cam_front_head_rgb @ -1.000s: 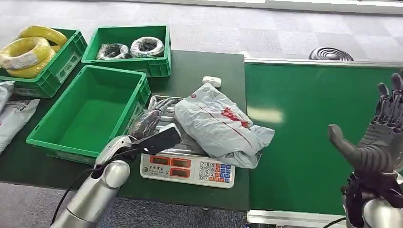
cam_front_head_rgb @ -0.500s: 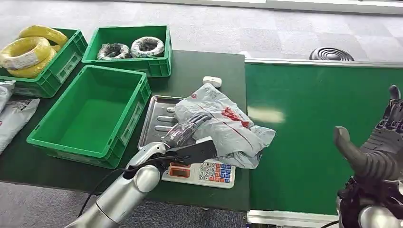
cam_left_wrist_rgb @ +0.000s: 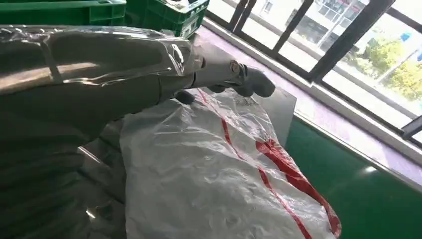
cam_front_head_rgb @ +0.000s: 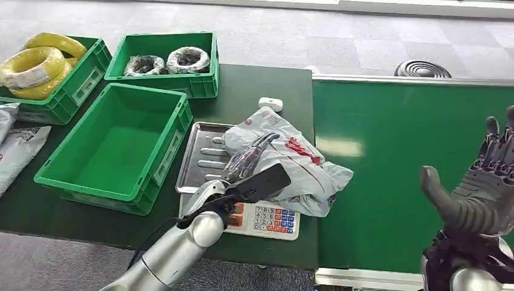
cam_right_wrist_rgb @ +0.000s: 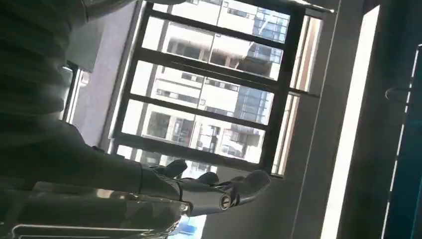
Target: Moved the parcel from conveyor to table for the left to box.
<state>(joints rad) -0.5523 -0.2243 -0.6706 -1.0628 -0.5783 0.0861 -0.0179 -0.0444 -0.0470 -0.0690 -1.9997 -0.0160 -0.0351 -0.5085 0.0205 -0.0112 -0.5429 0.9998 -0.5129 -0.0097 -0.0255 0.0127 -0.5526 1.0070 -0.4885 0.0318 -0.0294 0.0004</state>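
Parcel (cam_front_head_rgb: 290, 163) lies on the scale (cam_front_head_rgb: 254, 215) at the table's right edge; left hand (cam_front_head_rgb: 250, 159) rests flat on it, fingers extended; right hand (cam_front_head_rgb: 485, 188) spread, holding nothing.

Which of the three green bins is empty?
The nearest green bin, beside the scale tray; the back two hold yellow coils and wrapped dark coils.

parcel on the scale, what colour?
Light grey plastic parcel with red streaks of print; clearest in the left wrist view.

parcel (cam_front_head_rgb: 285, 167) on scale (cam_front_head_rgb: 242, 206) beside conveyor (cam_front_head_rgb: 400, 163)
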